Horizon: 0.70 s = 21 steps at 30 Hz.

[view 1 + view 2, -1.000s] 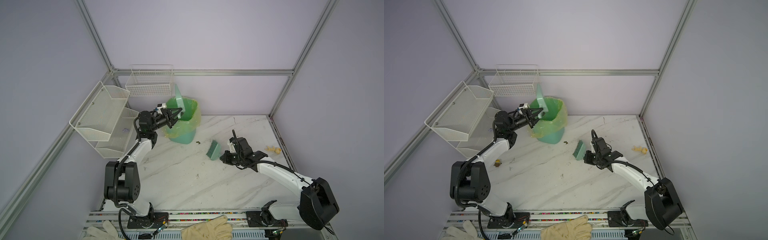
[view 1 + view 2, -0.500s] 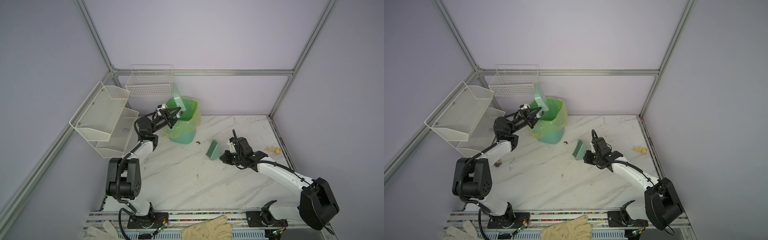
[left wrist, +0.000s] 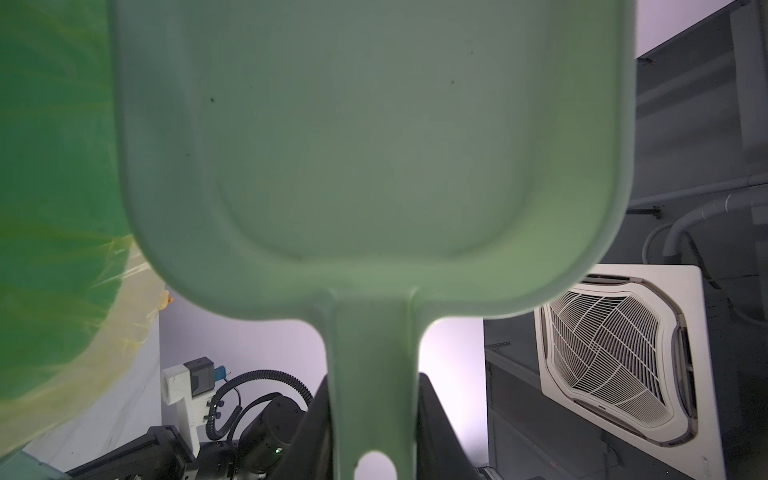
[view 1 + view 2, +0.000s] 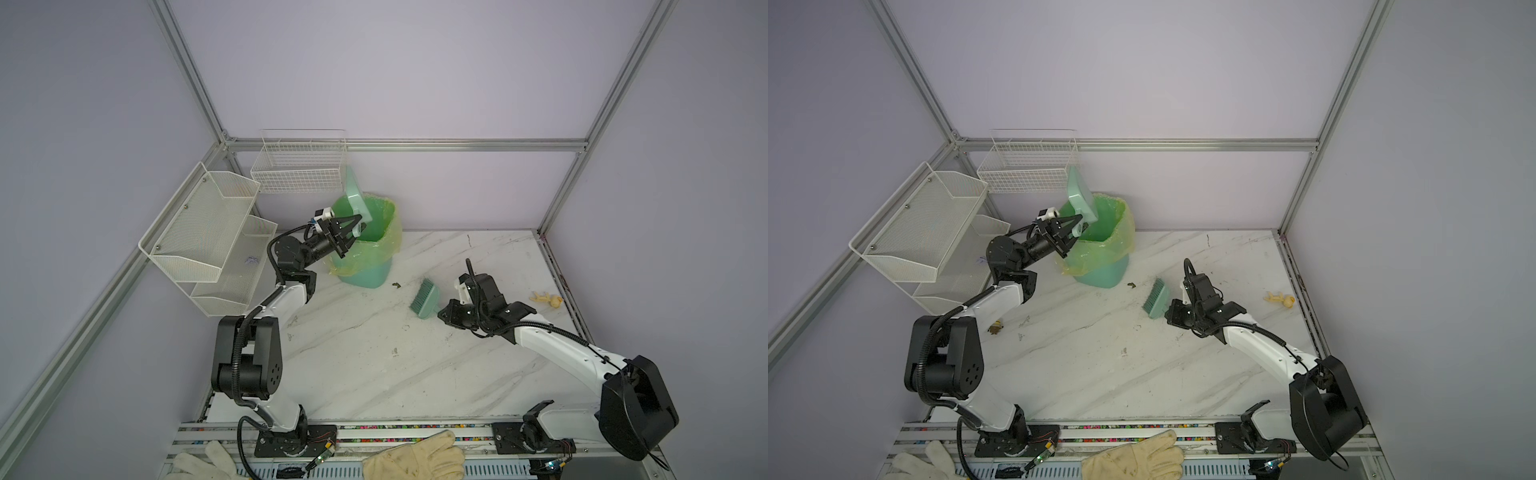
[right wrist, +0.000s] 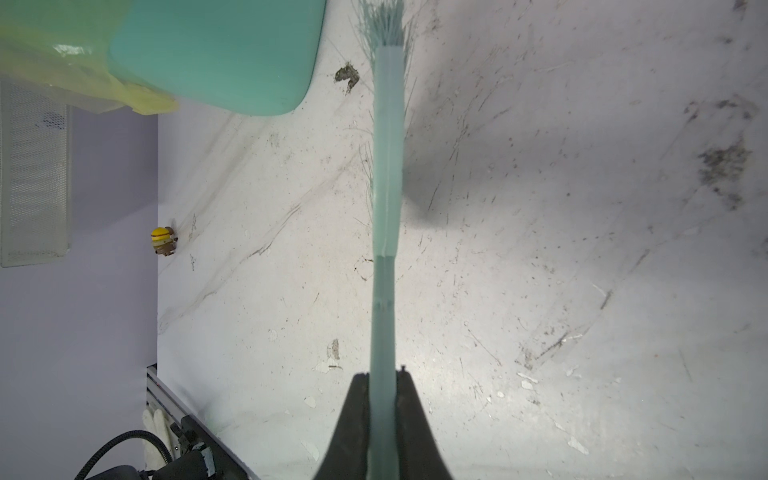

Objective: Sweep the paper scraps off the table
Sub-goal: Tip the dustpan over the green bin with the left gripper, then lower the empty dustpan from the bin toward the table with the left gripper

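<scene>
No paper scraps show on the tabletop (image 4: 374,374), so sweeping is judged done and emptying in hand; the contents of the bin (image 4: 368,274) are hidden. The left claw (image 4: 352,232), closed narrowly on the handle of the dustpan (image 4: 357,199), holds the pan upended over the bin at upper centre. The right claw (image 5: 382,384), closed on the handle of the brush (image 5: 388,166), holds it low at centre right.
</scene>
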Tool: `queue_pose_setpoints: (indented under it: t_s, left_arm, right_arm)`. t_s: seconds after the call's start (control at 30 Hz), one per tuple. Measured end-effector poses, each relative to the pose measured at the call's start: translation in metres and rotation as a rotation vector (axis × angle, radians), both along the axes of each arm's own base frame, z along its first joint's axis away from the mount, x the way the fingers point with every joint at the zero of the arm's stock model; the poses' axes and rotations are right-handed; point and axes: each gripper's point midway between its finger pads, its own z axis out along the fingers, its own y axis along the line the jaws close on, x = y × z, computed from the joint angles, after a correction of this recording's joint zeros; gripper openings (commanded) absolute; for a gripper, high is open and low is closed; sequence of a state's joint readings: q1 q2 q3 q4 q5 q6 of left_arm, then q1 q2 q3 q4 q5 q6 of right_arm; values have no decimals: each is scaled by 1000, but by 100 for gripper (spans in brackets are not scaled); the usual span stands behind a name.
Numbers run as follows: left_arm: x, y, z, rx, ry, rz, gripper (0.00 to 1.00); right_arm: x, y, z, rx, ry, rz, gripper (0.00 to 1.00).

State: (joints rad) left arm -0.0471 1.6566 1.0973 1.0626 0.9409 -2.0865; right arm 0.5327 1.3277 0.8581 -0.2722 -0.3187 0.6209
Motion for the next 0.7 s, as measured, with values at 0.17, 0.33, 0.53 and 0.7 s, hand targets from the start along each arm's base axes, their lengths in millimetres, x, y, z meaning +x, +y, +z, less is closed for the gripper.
queue_pose_setpoints:
  t_s: [0.17, 0.33, 0.53, 0.7]
  left_arm:
    - [-1, -1, 0, 4, -1, -7, 0]
    - [-9, -3, 2, 40, -3, -19, 0]
    - [-28, -5, 7, 155, -31, 3, 0]
    - [-37, -6, -3, 242, -33, 10, 0]
  right_arm:
    - [1, 1, 2, 5, -3, -1, 0]
    - [1, 1, 2, 7, -5, -2, 0]
    - [1, 3, 4, 34, 7, -6, 0]
    - [4, 2, 7, 53, 9, -12, 0]
